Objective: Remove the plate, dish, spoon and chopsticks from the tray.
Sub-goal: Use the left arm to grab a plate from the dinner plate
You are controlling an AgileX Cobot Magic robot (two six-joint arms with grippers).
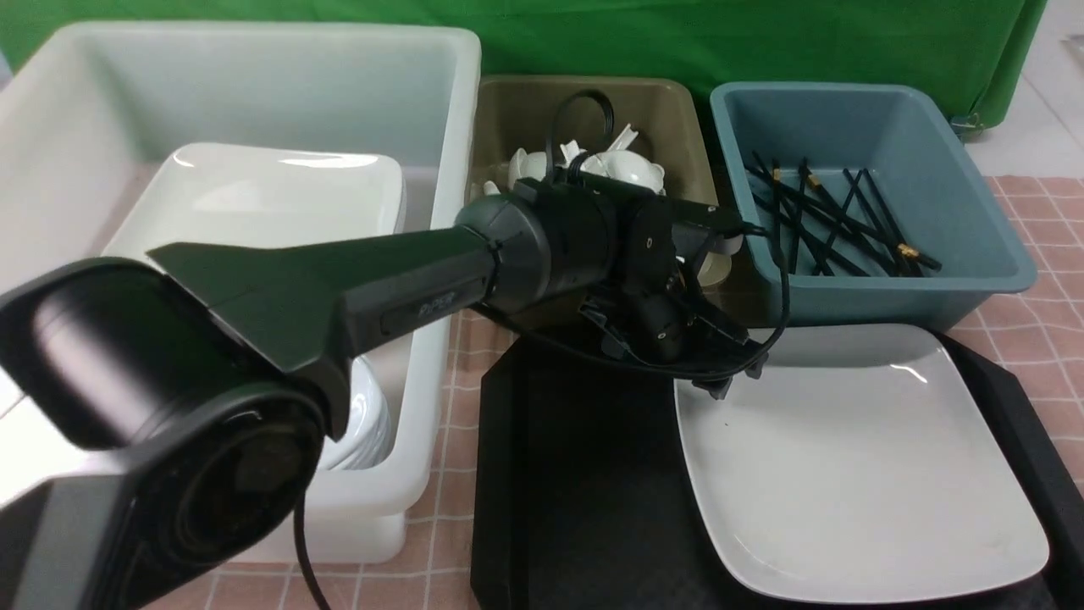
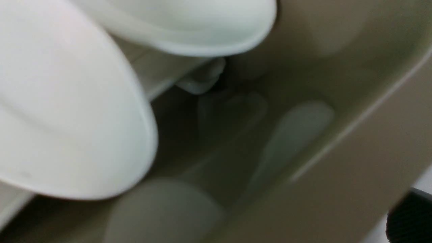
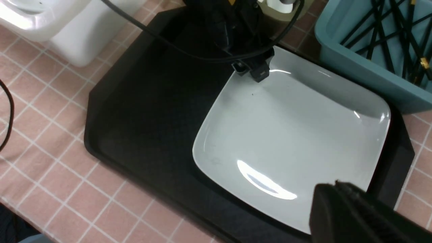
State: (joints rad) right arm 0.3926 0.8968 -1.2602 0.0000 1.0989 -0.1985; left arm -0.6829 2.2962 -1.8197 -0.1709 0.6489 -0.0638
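1. Mostly, the clearing looks done: the tray carries only the plate, which lies flat on its right half, and its left half is bare.
2. The chopsticks lie crisscrossed in the blue tub at far right, off the tray.
3. White crockery is piled in the olive tub at far centre. I judge the spoon and dish are among it, but I cannot single them out.
4. So the plate is what is left, likely bound for the white tub on the left.
5. My left claw hangs over the plate's far left corner. The front view shows its fingers, and it is released.
6. My right claw is clenched, with nothing seen in it.
7. The left wrist view looks inside the olive tub, where it shows blurred white curves close up. Only the right wrist view shows my right claw and the tray's whole left rim. The front view shows all three tubs.
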